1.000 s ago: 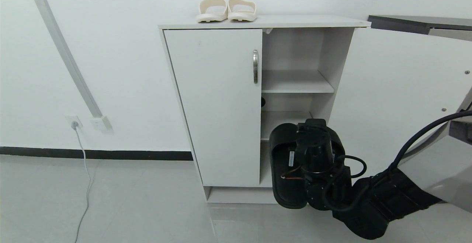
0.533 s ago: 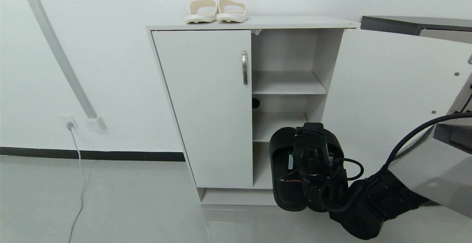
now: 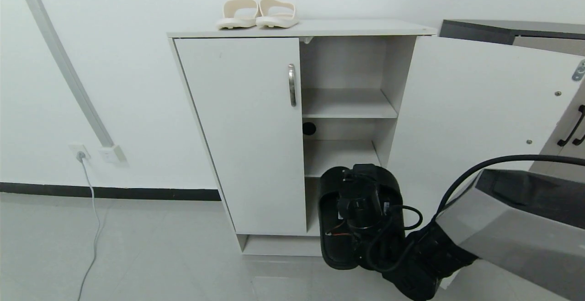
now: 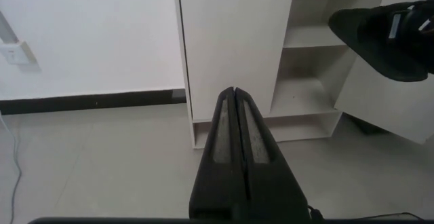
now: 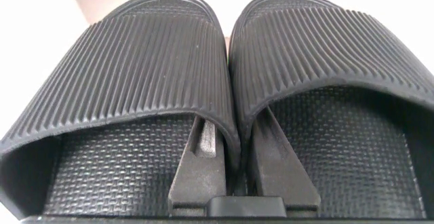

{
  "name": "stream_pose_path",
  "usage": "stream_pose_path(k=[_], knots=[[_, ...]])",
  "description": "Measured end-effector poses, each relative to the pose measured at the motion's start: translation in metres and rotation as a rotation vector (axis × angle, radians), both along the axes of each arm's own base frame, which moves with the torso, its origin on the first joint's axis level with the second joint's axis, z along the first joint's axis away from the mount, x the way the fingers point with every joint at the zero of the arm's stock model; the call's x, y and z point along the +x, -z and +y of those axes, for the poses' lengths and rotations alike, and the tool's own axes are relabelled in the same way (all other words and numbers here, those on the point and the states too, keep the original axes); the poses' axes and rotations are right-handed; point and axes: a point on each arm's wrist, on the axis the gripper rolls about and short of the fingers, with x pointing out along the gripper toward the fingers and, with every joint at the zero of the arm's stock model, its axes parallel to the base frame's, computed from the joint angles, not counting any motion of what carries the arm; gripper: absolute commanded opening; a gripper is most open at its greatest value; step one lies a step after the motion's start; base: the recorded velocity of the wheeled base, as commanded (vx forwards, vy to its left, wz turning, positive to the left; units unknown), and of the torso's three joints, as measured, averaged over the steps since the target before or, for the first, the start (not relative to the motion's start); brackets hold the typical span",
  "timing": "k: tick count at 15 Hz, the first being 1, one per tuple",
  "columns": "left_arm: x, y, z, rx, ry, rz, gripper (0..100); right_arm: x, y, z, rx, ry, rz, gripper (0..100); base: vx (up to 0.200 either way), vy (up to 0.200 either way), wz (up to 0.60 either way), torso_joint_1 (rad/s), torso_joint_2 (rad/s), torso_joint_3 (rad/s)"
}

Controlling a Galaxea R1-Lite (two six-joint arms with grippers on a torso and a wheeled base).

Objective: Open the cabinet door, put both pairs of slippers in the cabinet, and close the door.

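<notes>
Right claw (image 5: 230, 141) is pinching the black slippers (image 5: 135, 75): one finger is sitting inside each slipper and the two inner strap walls are being squeezed together between them. The pair is hanging side by side off the floor (image 3: 137, 255), at 6 o'clock in the head view, in front of the lowest opening of the cabinet (image 3: 237, 132), just below the lower shelf (image 3: 340, 157). Can't tell whether the toes are crossing the cabinet front.

Right door (image 3: 466, 109) is standing wide open at 3 o'clock of the slippers. Left door (image 3: 242, 155) is sitting shut, handle (image 3: 291, 85) at its inner edge. Beige slippers (image 3: 257, 13) are lying together on the cabinet top, at 12 o'clock.

Left claw (image 4: 234, 102) is pressed together, gripping nothing, hanging over the floor and pointing at the cabinet base.
</notes>
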Motion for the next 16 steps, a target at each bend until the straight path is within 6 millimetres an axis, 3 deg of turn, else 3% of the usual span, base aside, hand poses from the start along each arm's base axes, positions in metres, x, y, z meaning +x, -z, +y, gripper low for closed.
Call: stream_pose_path(k=[9, 16], knots=[[0.000, 0.000, 0.000, 0.000, 0.000, 0.001, 0, 0.004, 0.025, 0.002, 0.027, -0.102, 0.026, 0, 0.000, 0.000, 0.00, 0.000, 0.00, 0.000], [0.000, 0.000, 0.000, 0.000, 0.000, 0.001, 0, 0.005, 0.029, -0.001, 0.018, -0.101, 0.037, 0, 0.000, 0.000, 0.00, 0.001, 0.00, -0.035]])
